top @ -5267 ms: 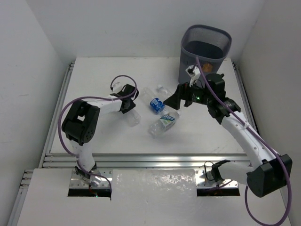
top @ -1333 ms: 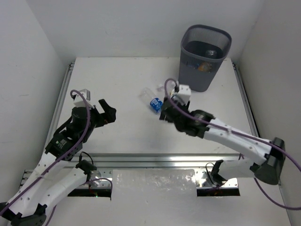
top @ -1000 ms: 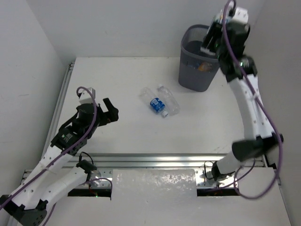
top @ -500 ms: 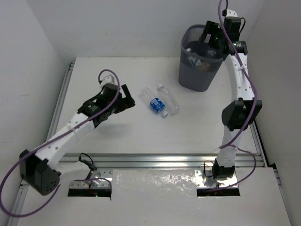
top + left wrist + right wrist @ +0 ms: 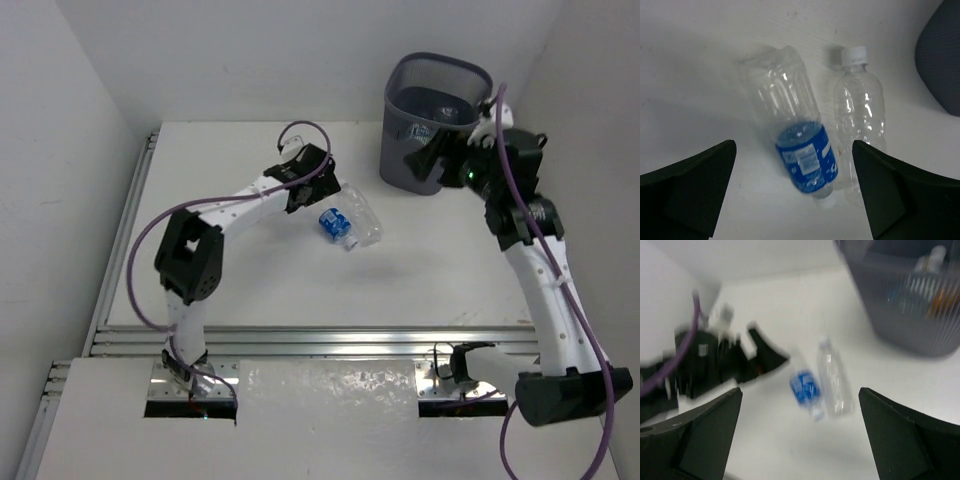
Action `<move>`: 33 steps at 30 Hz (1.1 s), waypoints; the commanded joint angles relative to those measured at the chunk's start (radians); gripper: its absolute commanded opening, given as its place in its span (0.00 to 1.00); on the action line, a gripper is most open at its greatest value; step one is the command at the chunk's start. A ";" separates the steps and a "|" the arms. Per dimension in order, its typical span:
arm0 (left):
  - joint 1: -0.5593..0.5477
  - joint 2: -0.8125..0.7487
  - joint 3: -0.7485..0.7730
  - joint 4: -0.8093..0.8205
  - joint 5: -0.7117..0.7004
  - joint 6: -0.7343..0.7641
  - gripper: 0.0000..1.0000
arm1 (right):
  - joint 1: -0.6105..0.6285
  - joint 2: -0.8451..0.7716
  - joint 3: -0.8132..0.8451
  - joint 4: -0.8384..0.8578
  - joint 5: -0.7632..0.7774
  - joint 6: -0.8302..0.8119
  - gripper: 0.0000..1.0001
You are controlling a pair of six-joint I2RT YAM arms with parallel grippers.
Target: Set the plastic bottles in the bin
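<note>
Two plastic bottles lie side by side on the white table: one with a blue label and a clear one. My left gripper hovers open just above them, with the blue-label bottle between its fingers and untouched. The dark mesh bin stands at the back right with several bottles inside, an orange one showing through the mesh. My right gripper hangs open and holds nothing in front of the bin, facing the two bottles.
White walls close in the table at the back and both sides. A metal rail runs along the near edge. The left arm stretches across the middle toward the bottles. The right wrist view is blurred by motion.
The right gripper opened over the bin, then swung down in front of it. The left arm reached from the near left out over the two bottles.
</note>
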 commanded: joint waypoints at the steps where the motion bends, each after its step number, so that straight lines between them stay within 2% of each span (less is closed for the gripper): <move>1: 0.023 0.134 0.179 -0.058 -0.041 -0.017 0.98 | 0.034 -0.071 -0.260 0.093 -0.077 0.054 0.99; 4: 0.032 0.246 0.271 -0.104 -0.045 -0.026 0.97 | 0.055 -0.154 -0.391 0.119 -0.092 0.066 0.99; 12: 0.088 0.381 0.267 -0.075 0.020 -0.028 0.71 | 0.170 -0.158 -0.477 0.166 -0.166 0.014 0.99; 13: 0.098 0.383 0.261 -0.077 0.023 -0.023 0.41 | 0.185 -0.148 -0.483 0.172 -0.178 0.002 0.99; 15: 0.105 0.348 0.204 -0.065 0.014 -0.022 0.12 | 0.222 -0.122 -0.506 0.214 -0.216 -0.017 0.99; 16: 0.105 0.319 0.169 -0.054 0.010 -0.020 0.00 | 0.234 -0.112 -0.517 0.237 -0.273 -0.017 0.99; 17: 0.103 0.230 0.067 -0.037 0.004 -0.018 0.00 | 0.256 -0.098 -0.540 0.293 -0.307 -0.015 0.99; 19: 0.086 0.091 -0.100 0.134 0.020 0.012 0.00 | 0.299 -0.034 -0.546 0.345 -0.397 -0.003 0.99; 20: 0.074 -0.076 -0.285 0.209 0.031 0.044 0.00 | 0.313 -0.006 -0.546 0.405 -0.434 0.020 0.99; 21: 0.054 -0.158 -0.373 0.379 0.080 0.067 0.00 | 0.323 0.025 -0.542 0.434 -0.468 0.037 0.99; 22: 0.048 -0.316 -0.465 0.470 0.124 0.089 0.00 | 0.343 0.083 -0.537 0.476 -0.500 0.060 0.99; 23: 0.046 -0.391 -0.618 0.563 0.176 0.097 0.00 | 0.357 0.109 -0.534 0.541 -0.534 0.104 0.99; 24: 0.045 -0.455 -0.682 0.693 0.262 0.097 0.00 | 0.371 0.131 -0.528 0.559 -0.529 0.114 0.99; 26: 0.036 -0.612 -0.823 0.794 0.339 0.104 0.00 | 0.420 0.187 -0.502 0.602 -0.525 0.143 0.99; 30: -0.020 -0.828 -0.955 0.957 0.394 0.112 0.00 | 0.518 0.276 -0.463 0.688 -0.568 0.207 0.99; 33: -0.027 -0.887 -0.988 0.982 0.387 0.118 0.00 | 0.558 0.335 -0.439 0.755 -0.630 0.259 0.99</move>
